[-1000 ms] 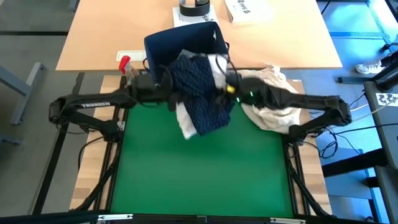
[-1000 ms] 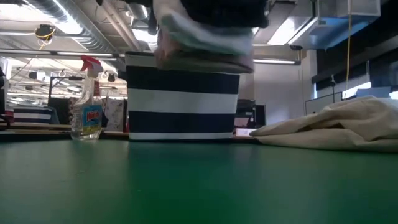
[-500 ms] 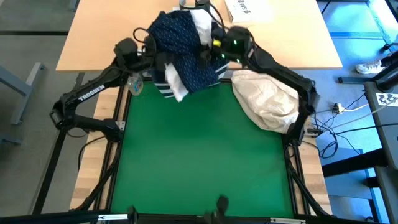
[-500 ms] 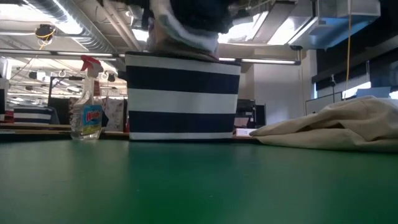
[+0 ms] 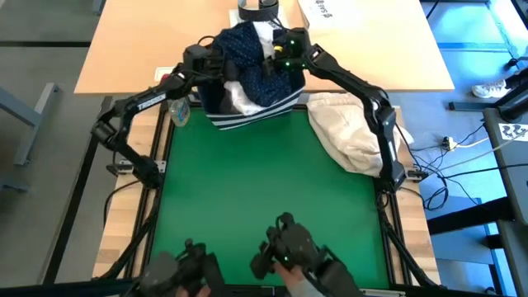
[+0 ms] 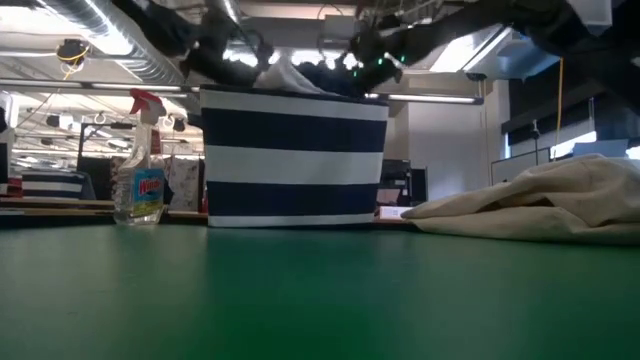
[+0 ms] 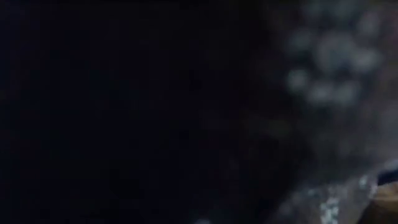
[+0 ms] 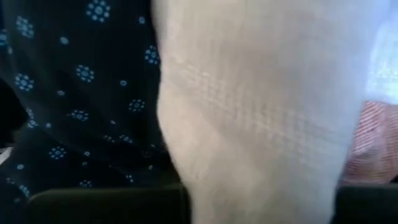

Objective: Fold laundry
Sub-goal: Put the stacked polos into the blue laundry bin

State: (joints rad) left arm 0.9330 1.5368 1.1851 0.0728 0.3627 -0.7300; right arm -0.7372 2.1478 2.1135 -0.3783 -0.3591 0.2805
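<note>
**Both arms at the bin, laundry heaped on top**

Green matting [image 5: 272,190] covers the work table, with a light wooden table [image 5: 148,41] butted against its far edge. On the mat's right side lies a cream-beige cloth bundle [image 5: 353,136], slumped and well apart from the arms' working ends. At the far edge of the mat stands the navy fabric bin with white stripes [image 6: 295,160], upright. A clear spray bottle with a red trigger [image 6: 140,160] stands just beside the bin on its left side.

Laundry sits piled in and over the bin's mouth: the navy white-dotted shirt [image 5: 257,62] lies uppermost, with the white shirt [image 5: 241,97] showing beneath it and spilling toward the near rim. The right wrist view shows dotted navy fabric pressed against pale knitted cloth [image 8: 261,124], close against the lens.

The left gripper [image 5: 216,64] reaches in at the pile's left side; the right gripper [image 5: 285,56] reaches in from the right. Both are buried against the fabric, and I cannot tell whether either pair of jaws is closed on cloth or merely touching it.

At the mat's near edge, dark control handles [image 5: 285,247] are visible, with a person's hand [image 5: 307,285] below them.
</note>
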